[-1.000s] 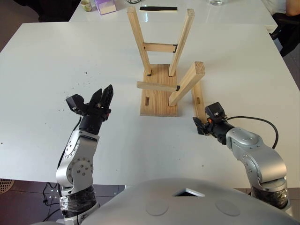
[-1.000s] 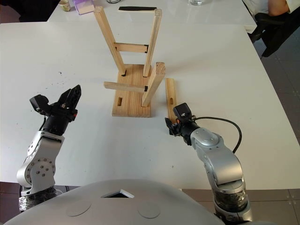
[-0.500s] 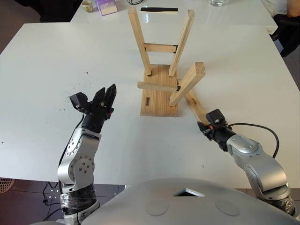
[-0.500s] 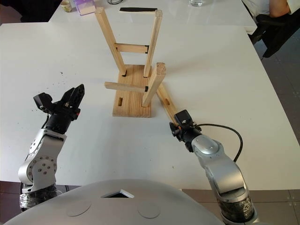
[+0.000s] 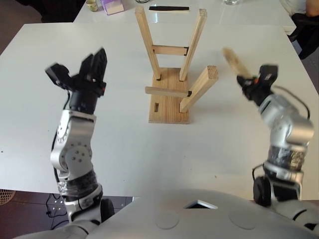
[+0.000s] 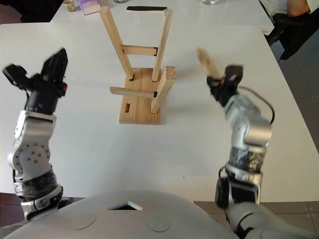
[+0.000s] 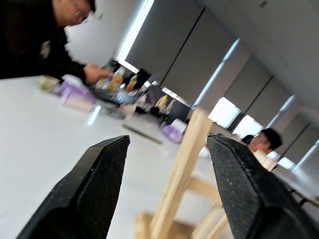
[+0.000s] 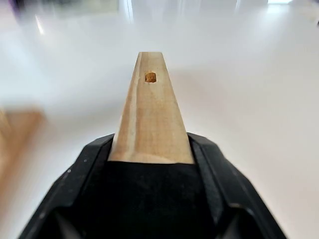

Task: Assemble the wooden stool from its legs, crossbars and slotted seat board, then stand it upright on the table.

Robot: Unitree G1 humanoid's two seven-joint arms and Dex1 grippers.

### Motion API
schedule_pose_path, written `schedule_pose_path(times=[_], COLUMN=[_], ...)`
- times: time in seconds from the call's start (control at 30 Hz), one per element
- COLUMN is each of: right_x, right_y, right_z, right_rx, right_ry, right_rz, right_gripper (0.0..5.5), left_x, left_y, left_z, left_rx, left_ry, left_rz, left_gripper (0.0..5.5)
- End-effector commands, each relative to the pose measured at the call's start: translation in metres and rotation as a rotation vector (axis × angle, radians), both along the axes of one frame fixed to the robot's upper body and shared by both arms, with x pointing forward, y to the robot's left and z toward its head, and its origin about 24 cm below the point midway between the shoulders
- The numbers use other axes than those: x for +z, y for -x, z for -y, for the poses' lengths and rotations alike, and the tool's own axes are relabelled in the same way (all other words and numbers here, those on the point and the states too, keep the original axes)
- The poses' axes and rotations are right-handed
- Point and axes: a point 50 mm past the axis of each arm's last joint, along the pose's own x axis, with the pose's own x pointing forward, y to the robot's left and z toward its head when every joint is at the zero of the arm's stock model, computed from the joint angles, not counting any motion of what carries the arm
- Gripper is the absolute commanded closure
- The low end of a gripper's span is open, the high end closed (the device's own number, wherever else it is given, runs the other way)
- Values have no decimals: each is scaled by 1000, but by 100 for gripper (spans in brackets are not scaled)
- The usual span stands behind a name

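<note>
At 9 o'clock from the seat board (image 5: pixel 172 113) I see my left tool (image 5: pixel 94 57), released, with its two fingers (image 7: pixel 99 184) spread wide, in the air over the white counter (image 5: pixel 124 149); the seat board lies flat in the middle of the counter; two legs (image 5: pixel 148 45) stand in its far slots, joined by a crossbar (image 5: pixel 168 50); a third leg (image 5: pixel 199 88) leans at its 3 o'clock side, and a second crossbar (image 5: pixel 167 91) on it reaches toward 9 o'clock; at 3 o'clock my right tool (image 5: pixel 247 82) is clenched on the end of the fourth leg (image 5: pixel 232 59), which is off the counter and points toward 11 o'clock.
</note>
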Motion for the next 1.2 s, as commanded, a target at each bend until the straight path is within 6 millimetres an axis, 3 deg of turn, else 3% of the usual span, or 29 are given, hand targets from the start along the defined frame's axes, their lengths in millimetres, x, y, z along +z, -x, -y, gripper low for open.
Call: schedule_pose_path(times=[0.03, 0.23, 0.37, 0.47, 0.6, 0.77, 0.93, 1.2], right_x=[89, 109, 128, 128, 136, 152, 152, 141], right_y=[-18, 13, 43, 53, 57, 52, 48, 47], right_z=[2, -10, -46, -57, -63, -60, -69, -75], right_rx=[132, 202, 587, 881, 1126, 1277, 1372, 1409], right_ry=[-278, -407, -475, -459, -439, -428, -432, -427], right_rz=[368, 555, 656, 609, 545, 507, 459, 386], right_gripper=[344, 344, 344, 344, 344, 344, 344, 344], left_x=[51, 72, 93, 108, 119, 115, 107, 112], left_y=[-10, -14, -15, -18, -17, -1, 8, 18], left_z=[15, 19, 26, 23, 20, 36, 47, 52], left_rx=[-162, -286, -530, -702, -811, -942, -964, -980], left_ry=[23, -25, -5, 72, 131, 151, 201, 191], left_rz=[127, 140, 204, 231, 207, 187, 195, 267], left_gripper=[261, 261, 261, 217, 183, 183, 183, 183])
